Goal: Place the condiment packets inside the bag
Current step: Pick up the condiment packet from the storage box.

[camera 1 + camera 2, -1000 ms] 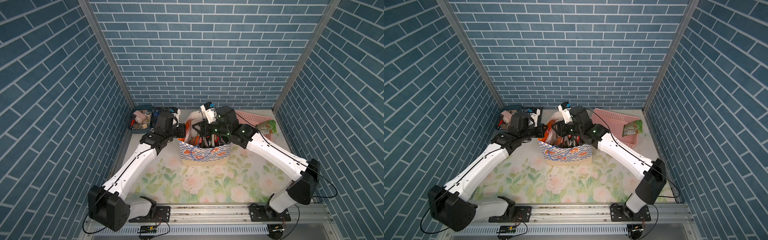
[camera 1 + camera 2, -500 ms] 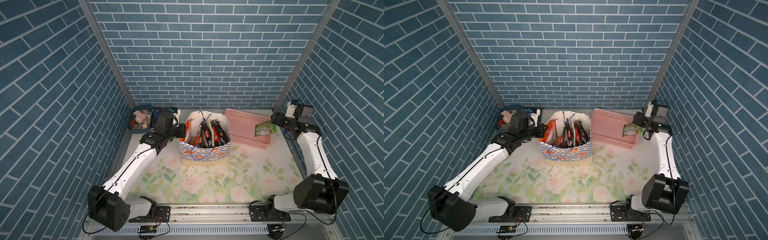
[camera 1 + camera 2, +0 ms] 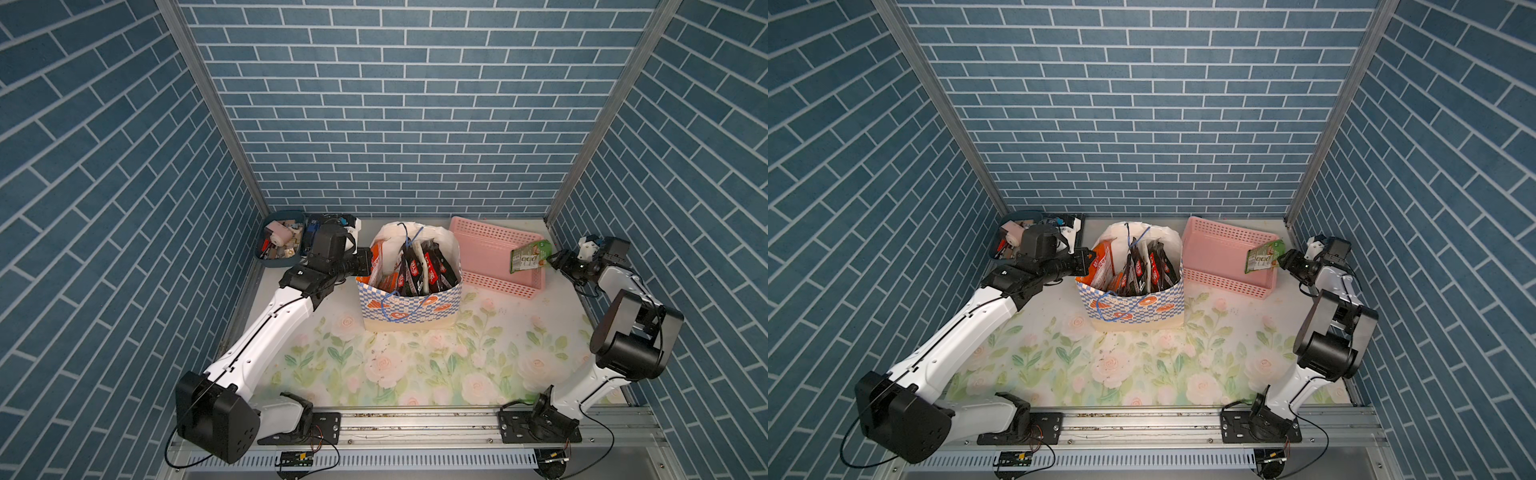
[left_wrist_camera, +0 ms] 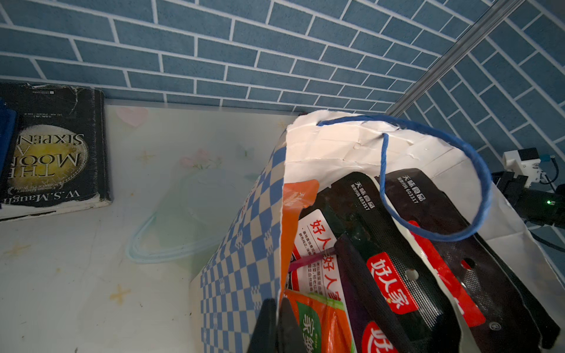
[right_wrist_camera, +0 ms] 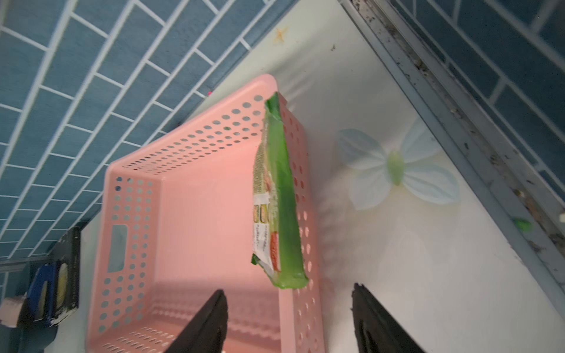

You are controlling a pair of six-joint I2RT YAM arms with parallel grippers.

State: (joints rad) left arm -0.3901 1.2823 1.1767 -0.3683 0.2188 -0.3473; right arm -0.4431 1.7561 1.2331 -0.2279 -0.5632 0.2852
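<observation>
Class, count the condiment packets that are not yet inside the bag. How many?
1: the green packet stands against the pink basket's end wall, before the right gripper's open jaws. Others may hide behind the bag.

3 blue brick-patterned walls [image 3: 395, 104]; pale floral tabletop [image 3: 415, 365] below.

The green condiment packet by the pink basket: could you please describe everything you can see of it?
The green foil condiment packet is a flat, glossy pouch with a white printed panel, small food pictures and an orange-red patch. It stands on edge, tilted, against the end wall of the pink perforated plastic basket, its top above the rim. The open right hand faces its near end, black fingers spread either side; contact cannot be told.
</observation>
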